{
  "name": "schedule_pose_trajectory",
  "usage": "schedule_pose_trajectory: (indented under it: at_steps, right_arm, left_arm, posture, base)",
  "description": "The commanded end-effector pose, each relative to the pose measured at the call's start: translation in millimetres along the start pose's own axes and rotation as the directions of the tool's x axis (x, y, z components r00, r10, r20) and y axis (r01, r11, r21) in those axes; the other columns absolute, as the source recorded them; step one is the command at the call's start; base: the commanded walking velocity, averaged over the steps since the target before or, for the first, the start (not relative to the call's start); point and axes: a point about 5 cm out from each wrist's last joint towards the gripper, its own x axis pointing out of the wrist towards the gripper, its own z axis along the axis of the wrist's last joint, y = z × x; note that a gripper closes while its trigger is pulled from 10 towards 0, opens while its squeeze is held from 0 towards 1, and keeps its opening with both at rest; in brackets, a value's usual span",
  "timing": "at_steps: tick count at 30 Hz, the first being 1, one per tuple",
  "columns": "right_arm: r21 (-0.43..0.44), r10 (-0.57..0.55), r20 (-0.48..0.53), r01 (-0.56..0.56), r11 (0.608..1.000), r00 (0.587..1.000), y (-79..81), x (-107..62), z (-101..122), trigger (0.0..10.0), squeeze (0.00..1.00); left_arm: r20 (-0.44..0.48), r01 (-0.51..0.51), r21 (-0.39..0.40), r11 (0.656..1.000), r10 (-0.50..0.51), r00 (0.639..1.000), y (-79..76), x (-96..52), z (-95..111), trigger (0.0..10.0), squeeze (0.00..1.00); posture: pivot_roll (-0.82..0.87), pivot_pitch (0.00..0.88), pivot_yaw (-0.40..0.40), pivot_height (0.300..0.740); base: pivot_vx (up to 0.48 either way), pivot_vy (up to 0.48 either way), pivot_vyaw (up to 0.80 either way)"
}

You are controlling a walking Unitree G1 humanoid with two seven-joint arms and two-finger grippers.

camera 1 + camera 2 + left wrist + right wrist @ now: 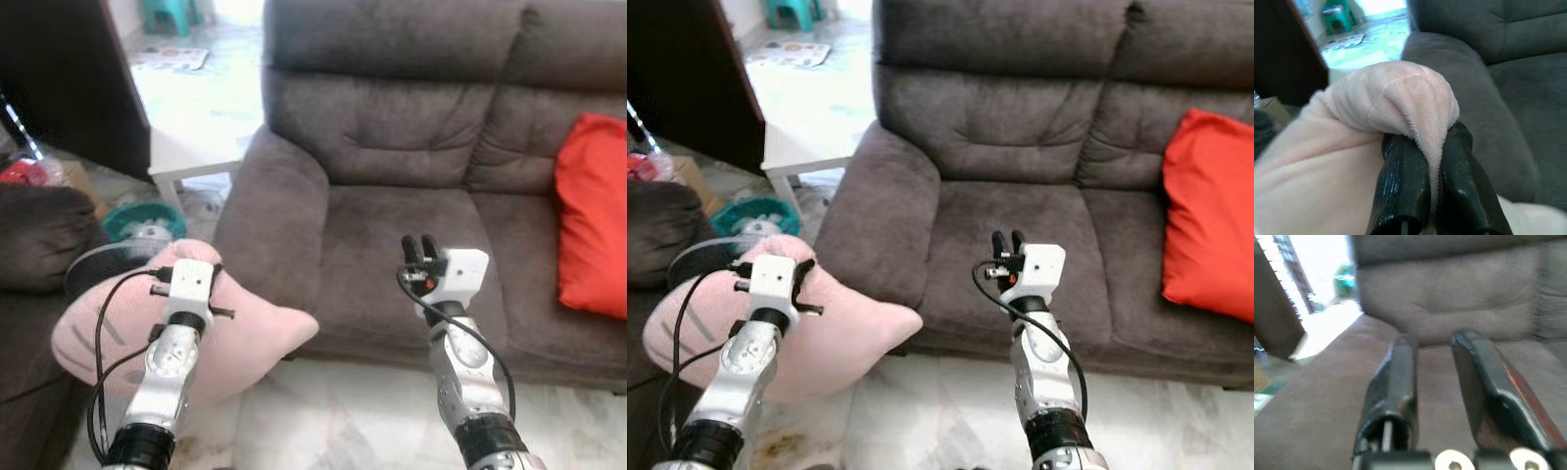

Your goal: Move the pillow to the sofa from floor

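Note:
A soft pink pillow [255, 338] hangs off the floor to the left of the grey sofa [411, 147], beside its left armrest [274, 211]. My left gripper [1432, 147] is shut on a fold of the pink pillow [1376, 112], the plush pinched between both black fingers. My right gripper [419, 247] is raised in front of the sofa's left seat cushion [1009, 225], open, with nothing between its fingers [1396, 377].
A red cushion [593, 215] leans at the sofa's right end. A white low table [191, 147] stands behind the armrest, with a teal round object [142, 220] on the floor near it. A dark seat [34, 235] sits at far left. Pale tiled floor [343, 421] lies below.

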Motion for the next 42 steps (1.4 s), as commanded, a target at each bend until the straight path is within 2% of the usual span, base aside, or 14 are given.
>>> schedule_pose_trajectory:
  at_steps: [1,12,16,24,27,28,32,37,40,42]
  right_arm:
    - [0.005,-0.017,-0.003,0.017,1.000,1.000,-2.4,-0.6,-1,10.0,0.00]
    - [0.014,-0.018,-0.016,0.019,1.000,1.000,2.6,-1.0,-5,10.0,0.00]
    - [0.012,-0.021,-0.025,0.021,1.000,0.999,2.0,-1.0,-6,10.0,0.00]
    - [-0.015,-0.021,-0.027,0.021,1.000,0.999,-2.5,-2.7,-5,10.0,0.00]
    - [-0.051,-0.006,-0.068,0.003,0.999,0.998,-3.1,-2.8,-9,10.0,0.00]
    - [-0.087,0.010,-0.087,-0.018,0.996,0.996,-3.1,-3.0,-11,10.0,0.00]
    - [-0.120,0.045,-0.132,-0.060,0.991,0.990,-4.6,-3.0,-14,10.0,0.00]
    - [-0.253,0.104,-0.258,-0.171,0.952,0.961,-9.2,-5.4,-24,10.0,0.00]
    - [-0.343,0.134,-0.387,-0.277,0.897,0.912,-18.2,-8.5,-32,10.0,0.00]
    - [-0.375,0.143,-0.433,-0.322,0.869,0.890,-21.9,-9.9,-34,10.0,0.00]
  left_arm:
    - [0.136,0.044,0.016,0.999,-0.046,0.990,-10.3,7.4,27,10.0,0.00]
    - [0.137,0.056,0.016,0.998,-0.058,0.989,-8.4,5.0,26,10.0,0.00]
    - [0.138,0.066,0.015,0.998,-0.068,0.988,-10.2,5.2,26,10.0,0.00]
    - [0.147,0.079,-0.004,0.997,-0.077,0.986,-12.5,4.9,29,10.0,0.00]
    - [0.152,0.091,-0.004,0.996,-0.089,0.984,-12.0,5.0,31,10.0,0.00]
    - [0.156,0.099,-0.003,0.995,-0.097,0.983,-11.5,5.4,32,10.0,0.00]
    - [0.162,0.129,0.003,0.992,-0.128,0.978,-10.3,7.0,36,10.0,0.00]
    - [0.170,0.173,0.027,0.985,-0.175,0.970,-11.0,9.7,42,10.0,0.00]
    - [0.157,0.254,0.091,0.963,-0.266,0.951,-16.9,11.2,46,10.0,0.00]
    - [0.149,0.288,0.122,0.950,-0.304,0.941,-19.8,11.1,46,10.0,0.00]
  posture:
    - [0.14,0.025,-0.013,0.740]
    - [0.14,0.019,-0.009,0.740]
    - [0.13,0.020,-0.008,0.740]
    - [0.14,0.038,-0.013,0.740]
    - [0.14,0.040,-0.014,0.740]
    - [0.14,0.043,-0.015,0.740]
    - [0.14,0.048,-0.015,0.740]
    - [0.13,0.053,-0.015,0.740]
    - [0.12,0.060,-0.013,0.740]
    - [0.12,0.061,-0.012,0.740]
  base:
    - [0.000,-0.322,0.00]
    - [0.000,-0.326,0.00]
    - [0.000,-0.325,-0.77]
    - [0.000,0.000,-0.19]
    - [0.000,0.000,0.00]
    - [0.000,0.000,0.00]
    - [0.000,0.000,0.00]
    - [0.000,0.000,0.00]
    - [0.000,0.000,0.00]
    - [0.000,0.000,0.00]
